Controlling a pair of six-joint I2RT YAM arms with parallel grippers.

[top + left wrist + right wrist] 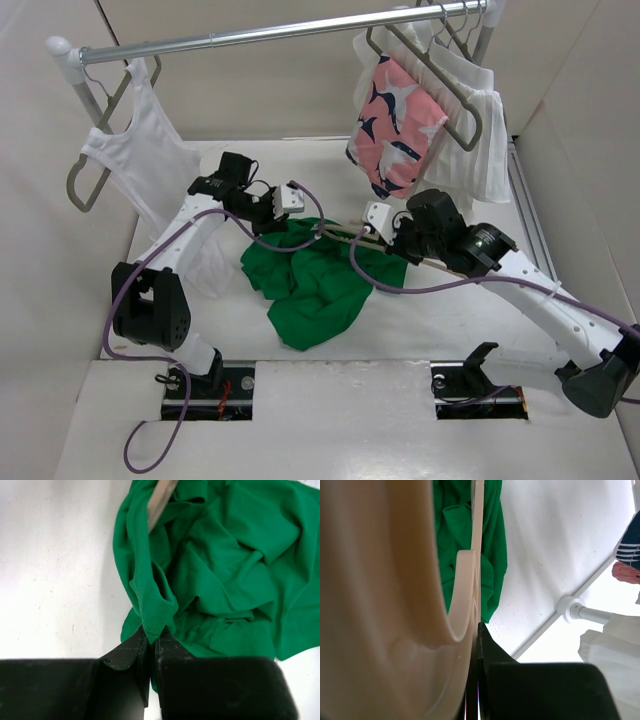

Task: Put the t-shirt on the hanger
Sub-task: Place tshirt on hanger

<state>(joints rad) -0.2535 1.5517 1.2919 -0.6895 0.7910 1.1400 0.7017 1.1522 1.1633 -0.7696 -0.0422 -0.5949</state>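
The bright green t-shirt (312, 283) lies crumpled on the white table between the arms. My left gripper (284, 206) is at its far left edge, shut on a ribbed hem fold (152, 615), with its jaws pinched together on the cloth. My right gripper (388, 238) is at the shirt's far right side, shut on the pale beige plastic hanger (395, 580), whose curved body fills the left of the right wrist view. One hanger arm reaches into the shirt (492, 545), and its beige tip shows inside the green cloth (159, 502).
A metal rail (280, 30) spans the back. A white tank top (150, 160) hangs at its left on a grey hanger. A pink patterned garment (395, 125) and a white garment (475, 130) hang at its right. The rack's base post (568, 606) stands by the right wall.
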